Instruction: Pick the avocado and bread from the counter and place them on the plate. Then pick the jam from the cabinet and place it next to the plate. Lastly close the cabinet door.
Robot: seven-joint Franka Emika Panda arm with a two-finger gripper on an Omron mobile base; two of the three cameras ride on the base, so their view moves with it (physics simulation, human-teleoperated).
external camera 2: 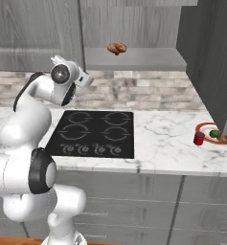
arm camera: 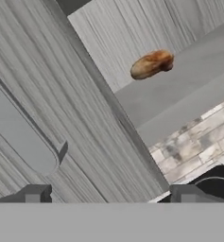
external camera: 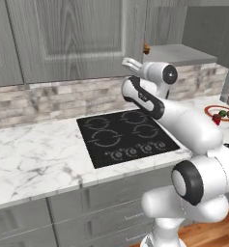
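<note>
A: Where are we on the gripper [arm camera: 108, 194]?
B: In the hand view we see its two finger tips wide apart, nothing between them. It's up by the closed grey door left of the open cabinet [external camera 2: 134, 28].

A: Plate?
B: We see the plate [external camera 2: 202, 128] at the far right of the counter [external camera 2: 167, 139]. The avocado [external camera 2: 214, 133] sits on it. Something brown on the plate, probably the bread [external camera 2: 224, 139], is partly hidden behind the cabinet door [external camera 2: 208, 52] edge in the right base view.

A: Jam?
B: The jam [external camera 2: 198, 138] stands on the counter touching or just beside the plate's left rim.

A: Door?
B: Swung open. On the shelf [external camera 2: 134, 60] inside we see a golden-brown pastry [external camera 2: 117, 48].

A: Cooktop?
B: We see the black cooktop [external camera 2: 93, 134] below the arm.
</note>
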